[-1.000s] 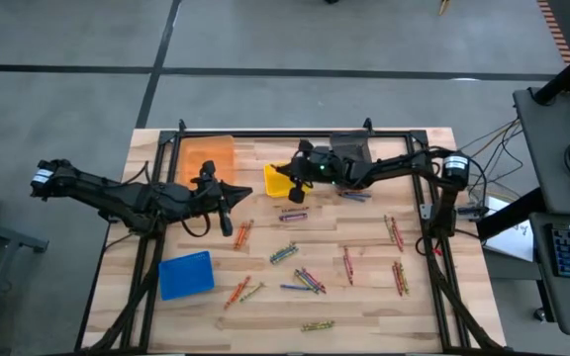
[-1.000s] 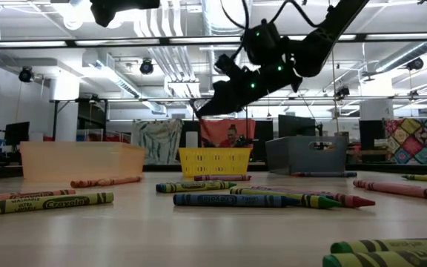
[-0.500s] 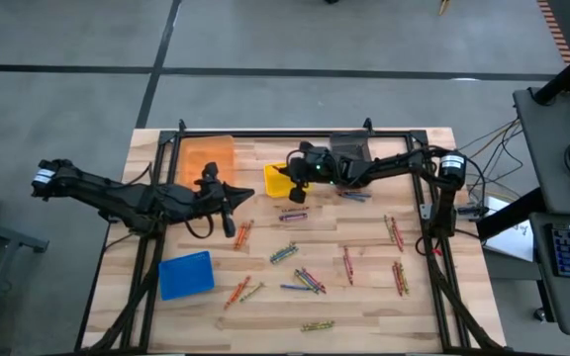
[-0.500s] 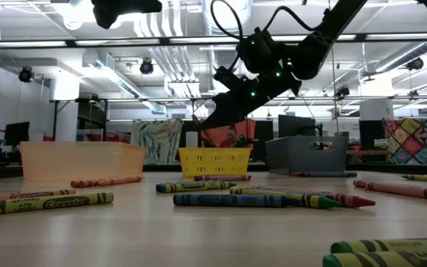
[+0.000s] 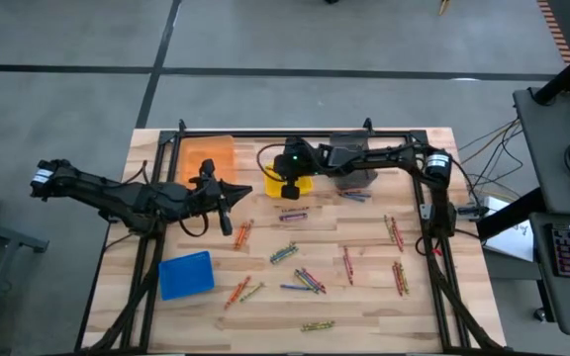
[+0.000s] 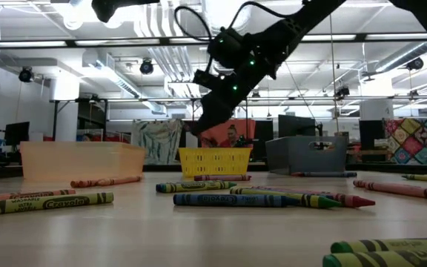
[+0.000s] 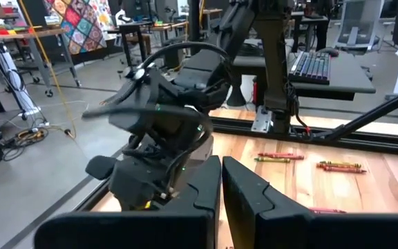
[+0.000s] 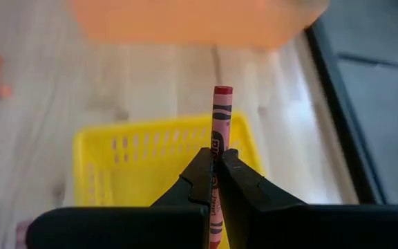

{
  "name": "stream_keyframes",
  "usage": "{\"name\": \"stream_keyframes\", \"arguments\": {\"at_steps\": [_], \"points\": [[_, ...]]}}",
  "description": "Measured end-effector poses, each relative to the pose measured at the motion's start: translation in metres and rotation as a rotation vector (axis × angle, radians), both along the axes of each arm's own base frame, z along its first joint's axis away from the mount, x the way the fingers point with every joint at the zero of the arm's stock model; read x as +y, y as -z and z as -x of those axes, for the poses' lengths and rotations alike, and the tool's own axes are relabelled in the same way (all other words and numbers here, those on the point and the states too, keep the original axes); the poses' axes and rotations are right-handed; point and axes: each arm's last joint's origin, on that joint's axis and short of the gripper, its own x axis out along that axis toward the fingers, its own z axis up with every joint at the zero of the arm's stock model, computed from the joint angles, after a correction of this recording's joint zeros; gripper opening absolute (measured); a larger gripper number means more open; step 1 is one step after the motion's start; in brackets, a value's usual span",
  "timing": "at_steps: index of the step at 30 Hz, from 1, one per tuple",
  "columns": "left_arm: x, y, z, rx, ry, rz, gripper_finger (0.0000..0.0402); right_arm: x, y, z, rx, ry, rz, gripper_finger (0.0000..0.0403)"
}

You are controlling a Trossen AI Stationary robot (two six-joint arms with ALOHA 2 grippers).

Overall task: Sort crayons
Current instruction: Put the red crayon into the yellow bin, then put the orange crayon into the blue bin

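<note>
Holding a red crayon pinched in its jaws over the yellow bin, our right gripper risks dropping a red stick into the wrong bin. Our left gripper waits clenched, empty. We count four bins and roughly two dozen crayons scattered on the desk.

Red crayon, yellow bin, orange bin.

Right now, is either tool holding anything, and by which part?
The right tool pinches a red crayon around its middle, one end sticking out over the yellow bin. The left tool is shut on nothing.
</note>
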Motion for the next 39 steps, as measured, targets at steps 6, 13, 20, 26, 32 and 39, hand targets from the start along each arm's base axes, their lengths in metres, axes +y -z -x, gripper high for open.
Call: {"name": "stream_keyframes", "arguments": {"at_steps": [6,13,20,26,32,39], "points": [[0.001,-0.001,0.003,0.001,0.0,0.0,0.0,0.0,0.001,0.0,0.125,-0.016,-0.026,0.0009],[0.001,-0.001,0.003,0.006,-0.001,-0.001,0.0,0.0,0.011,0.002,0.182,-0.035,-0.026,0.0009],[0.001,0.0,0.002,0.004,-0.001,0.005,0.0,-0.001,0.012,0.002,0.187,-0.035,-0.019,0.0009],[0.0,0.001,0.0,0.013,-0.001,0.003,0.0,-0.001,0.012,0.003,0.194,-0.037,-0.015,0.0021],[0.0,0.003,-0.001,0.02,-0.001,0.004,0.0,-0.001,0.012,0.003,0.194,-0.037,-0.014,0.0055],[0.0,0.003,-0.001,0.02,-0.002,0.004,0.0,-0.001,0.012,0.002,0.191,-0.037,-0.013,0.0059]]}}
